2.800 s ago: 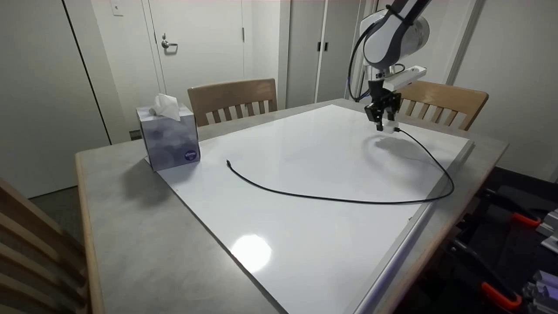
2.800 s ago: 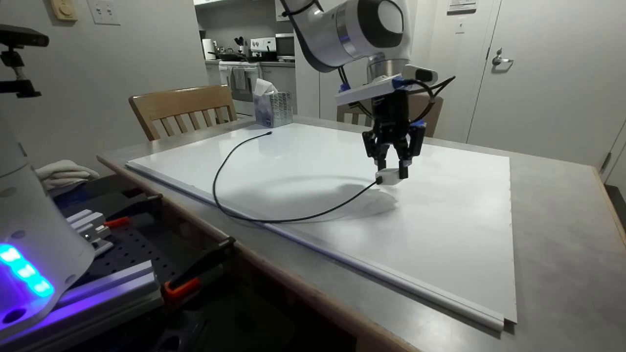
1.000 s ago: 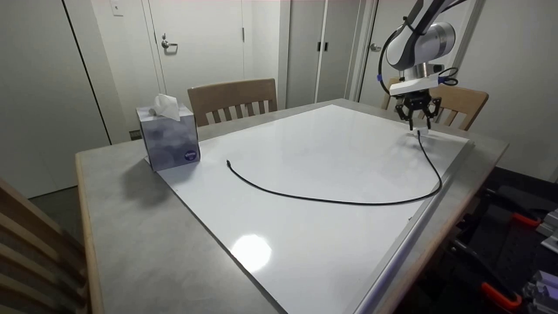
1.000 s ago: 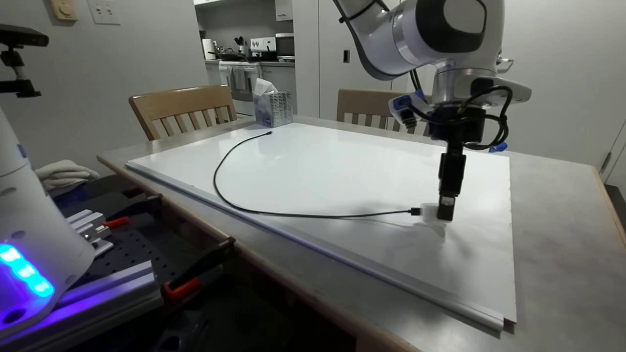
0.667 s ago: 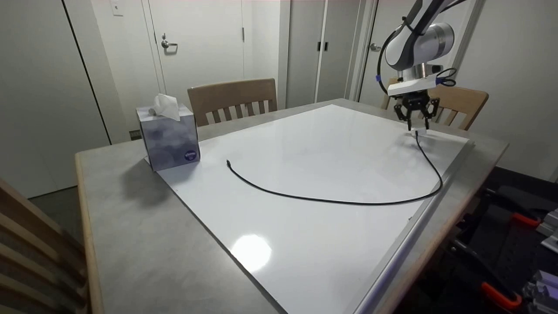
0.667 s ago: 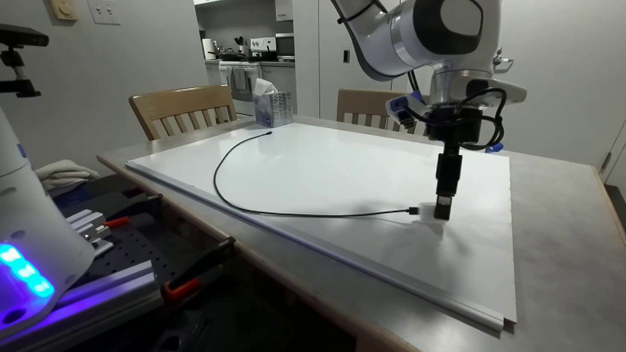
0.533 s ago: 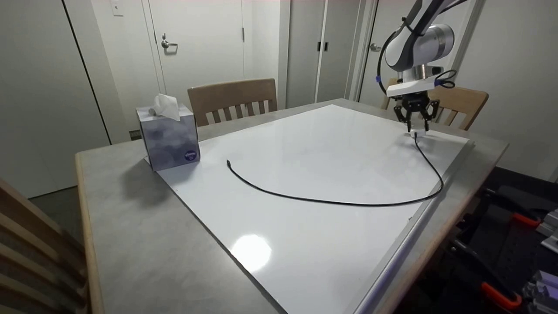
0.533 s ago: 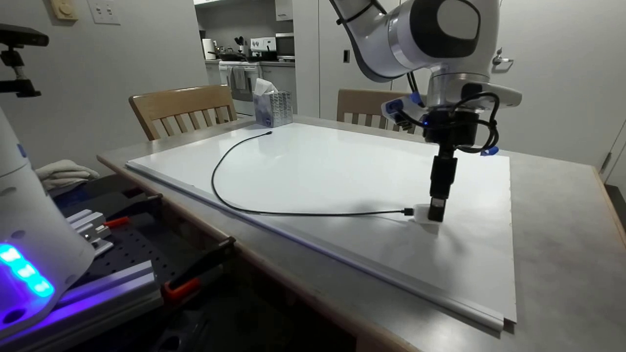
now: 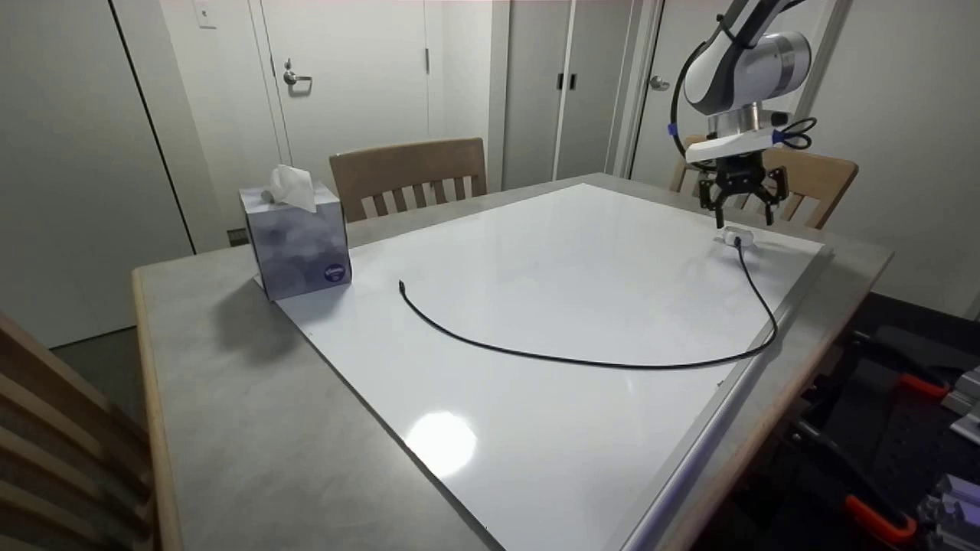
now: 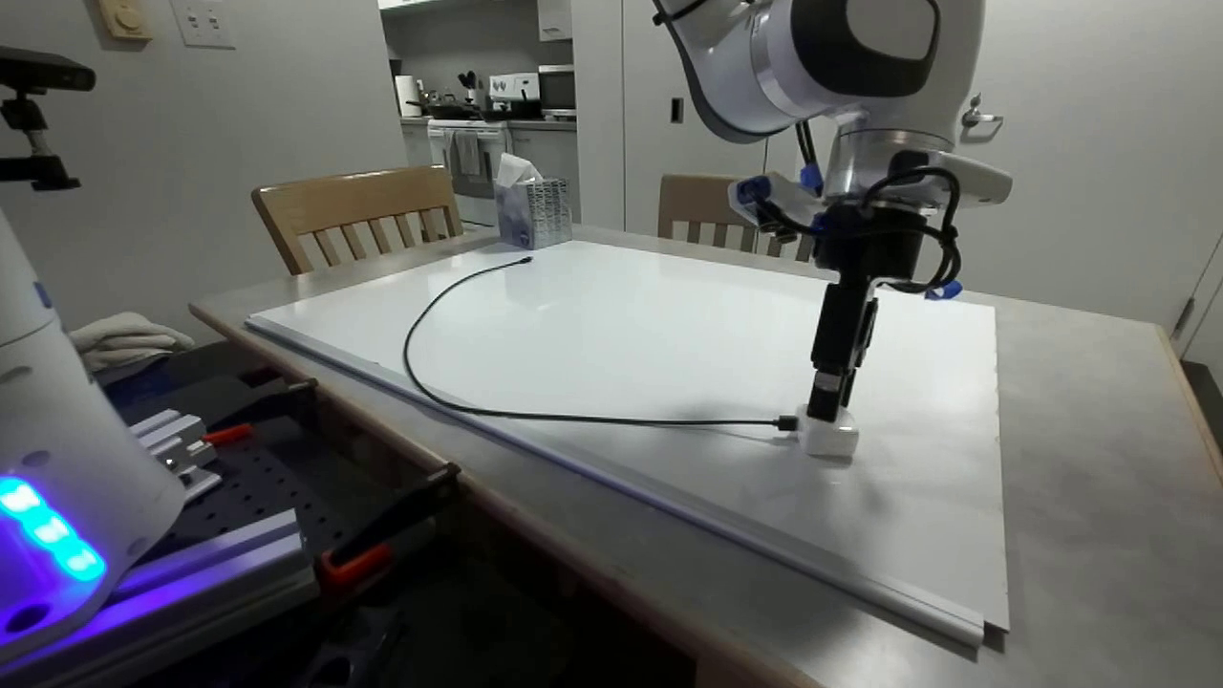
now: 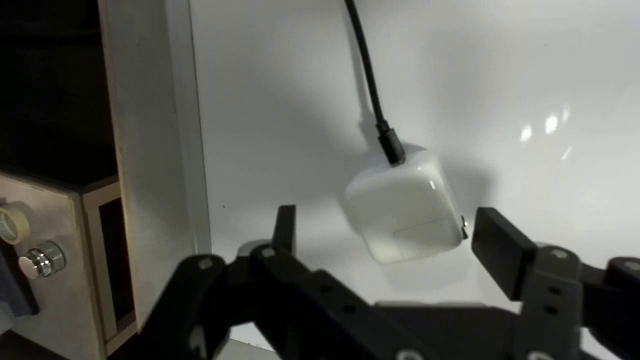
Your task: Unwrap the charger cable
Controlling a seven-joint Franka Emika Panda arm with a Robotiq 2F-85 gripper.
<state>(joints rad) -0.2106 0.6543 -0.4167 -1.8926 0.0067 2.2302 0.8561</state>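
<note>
Tissue box (image 9: 295, 245) w/ prob. "Kleenex" logo (image 9: 334, 272)

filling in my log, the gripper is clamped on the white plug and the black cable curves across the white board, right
The gripper is not clamped on the white plug: the wrist view shows it open, its jaws apart. The black cable does curve across the white board.

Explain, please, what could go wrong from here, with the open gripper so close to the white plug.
The open gripper shows a fingertip near what looks like a prong in the wrist view; moving could catch it and twist the plug. The cord is attached, so that snag might spoil its uncoiled layout. Its bend also reaches the long rail, where a tug could hook it.
</note>
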